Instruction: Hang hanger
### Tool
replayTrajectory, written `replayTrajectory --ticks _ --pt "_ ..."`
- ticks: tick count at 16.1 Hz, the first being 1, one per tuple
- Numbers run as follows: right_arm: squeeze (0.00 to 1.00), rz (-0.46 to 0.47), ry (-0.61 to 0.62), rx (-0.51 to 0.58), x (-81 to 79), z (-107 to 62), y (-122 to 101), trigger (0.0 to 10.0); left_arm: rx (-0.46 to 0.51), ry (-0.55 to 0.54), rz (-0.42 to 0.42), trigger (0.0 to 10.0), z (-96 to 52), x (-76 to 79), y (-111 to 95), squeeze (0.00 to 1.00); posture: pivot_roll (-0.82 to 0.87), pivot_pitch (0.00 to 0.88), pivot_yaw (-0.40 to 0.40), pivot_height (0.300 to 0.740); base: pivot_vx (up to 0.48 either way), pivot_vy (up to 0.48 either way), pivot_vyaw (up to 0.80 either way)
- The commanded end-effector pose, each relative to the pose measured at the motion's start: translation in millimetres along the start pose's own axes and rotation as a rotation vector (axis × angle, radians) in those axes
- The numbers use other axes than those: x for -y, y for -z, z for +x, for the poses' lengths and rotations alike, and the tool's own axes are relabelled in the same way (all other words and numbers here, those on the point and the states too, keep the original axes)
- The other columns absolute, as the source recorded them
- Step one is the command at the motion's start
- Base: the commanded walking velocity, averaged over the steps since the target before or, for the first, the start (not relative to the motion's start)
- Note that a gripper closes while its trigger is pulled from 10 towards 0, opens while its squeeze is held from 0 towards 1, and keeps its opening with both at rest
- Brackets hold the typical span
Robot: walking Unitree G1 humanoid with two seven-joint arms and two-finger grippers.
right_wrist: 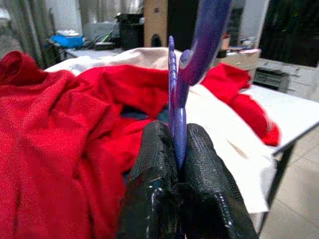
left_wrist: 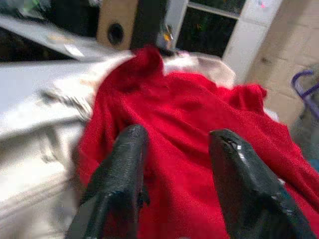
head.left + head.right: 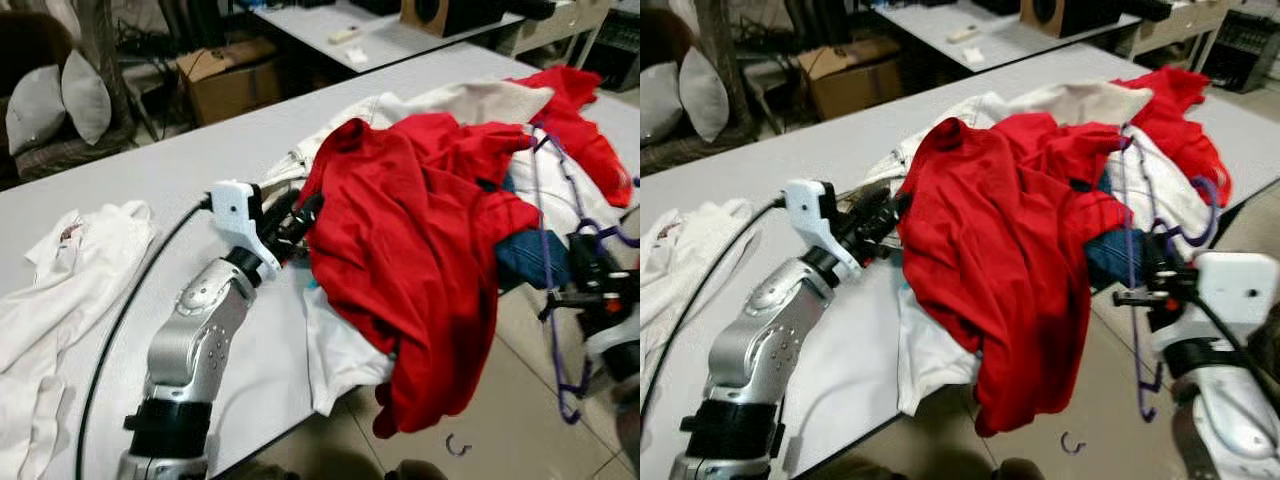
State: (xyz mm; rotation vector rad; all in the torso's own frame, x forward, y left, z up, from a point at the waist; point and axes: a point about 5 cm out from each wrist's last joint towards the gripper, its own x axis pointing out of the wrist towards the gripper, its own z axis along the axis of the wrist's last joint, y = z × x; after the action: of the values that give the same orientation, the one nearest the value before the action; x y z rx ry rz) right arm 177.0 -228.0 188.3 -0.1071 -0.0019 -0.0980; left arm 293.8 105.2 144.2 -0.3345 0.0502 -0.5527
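Desk [image 3: 200, 160]: long and pale grey, with a heap of clothes on it.
Red shirt [image 3: 420, 240]: big, on top of the heap, hanging down over the near edge of the desk.
White clothes [image 3: 340, 350]: under the red shirt, one corner drooping off the edge.
Blue cloth [image 3: 525, 255]: peeking out from under the red shirt on the robot's right.
Second red cloth [image 3: 575, 115]: at the far right end of the heap.
White garment [image 3: 60, 270]: flat on the desk on the robot's left, apart from the heap.
Left gripper [image 3: 295, 222]: at the left edge of the red shirt, jaws spread wide apart with nothing between them, black fingers [image 2: 124, 174] right over the red cloth.
Right gripper [image 1: 178, 149]: off the near right corner of the desk, jaws squeezed tight on the purple hanger.
Purple hanger [image 3: 1137, 300]: thin, standing up and down in the right gripper, top part up against the clothes heap, lower part hanging down over the floor.
Floor [image 3: 500, 420]: tiled, with a small dark hook [image 3: 458, 446] lying on it.
Cardboard box [image 3: 230, 80]: behind the desk.
Cushions [image 3: 60, 100]: grey, on a chair far left.
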Motion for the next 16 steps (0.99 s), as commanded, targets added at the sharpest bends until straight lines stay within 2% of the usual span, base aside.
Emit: replayTrajectory --ticks 1,2,3,4,6,7,8,9,11,14,16 --pt "0.00 0.001 0.004 -0.004 4.7 -0.2 1 10.0 -0.049 0.012 -0.009 10.0 7.7 -1.5 4 1.00 -0.32 0.000 0.102 0.740 0.000 0.000 0.00" --pt "0.00 -0.001 0.001 -0.012 7.2 -0.4 2 10.0 -0.098 0.026 -0.059 10.0 12.0 -1.8 12 1.00 -0.32 0.000 0.106 0.740 0.000 0.000 0.00" --pt "0.00 -0.005 -0.011 -0.025 8.1 -0.9 3 10.0 -0.121 0.050 -0.112 10.0 14.8 -0.4 17 0.11 -0.33 0.000 0.111 0.740 0.000 0.000 0.00" --pt "0.00 -0.008 -0.032 -0.033 7.8 -1.0 4 10.0 -0.145 0.044 -0.092 10.0 17.8 -2.8 21 0.00 -0.33 0.000 0.112 0.740 0.000 0.000 0.00" --pt "0.00 -0.024 -0.089 -0.047 4.0 -1.7 4 10.0 -0.169 -0.010 -0.011 10.0 22.1 -10.3 24 0.00 -0.34 0.000 0.115 0.740 0.000 0.000 0.00" --pt "0.00 -0.029 -0.098 -0.049 3.1 -2.0 4 10.0 -0.166 -0.009 -0.013 10.0 22.4 -11.0 24 0.00 -0.34 0.000 0.115 0.740 0.000 0.000 0.00" --pt "0.00 -0.030 -0.107 -0.051 1.8 -2.3 5 10.0 -0.162 -0.001 -0.014 6.9 22.5 -11.3 23 0.00 -0.34 0.000 0.114 0.740 0.000 0.000 0.00" --pt "0.00 -0.032 -0.119 -0.053 0.7 -2.2 5 10.0 -0.146 -0.001 -0.030 0.0 21.3 -11.5 21 0.00 -0.34 0.000 0.115 0.740 0.000 0.000 0.00" --pt "0.00 -0.042 -0.133 -0.058 0.3 -1.9 6 10.0 -0.136 -0.013 -0.024 0.0 19.2 -13.5 20 0.00 -0.33 0.000 0.108 0.740 0.000 0.000 0.00" --pt "0.00 -0.052 -0.144 -0.063 0.8 -0.3 7 10.0 -0.146 -0.052 0.048 0.0 14.9 -17.9 19 0.00 -0.32 0.000 0.103 0.740 0.000 0.000 0.00" --pt "0.00 -0.052 -0.145 -0.061 0.2 1.2 7 10.0 -0.100 -0.064 0.043 0.0 14.4 -20.2 12 0.00 -0.32 0.000 0.104 0.740 0.000 0.000 0.00"
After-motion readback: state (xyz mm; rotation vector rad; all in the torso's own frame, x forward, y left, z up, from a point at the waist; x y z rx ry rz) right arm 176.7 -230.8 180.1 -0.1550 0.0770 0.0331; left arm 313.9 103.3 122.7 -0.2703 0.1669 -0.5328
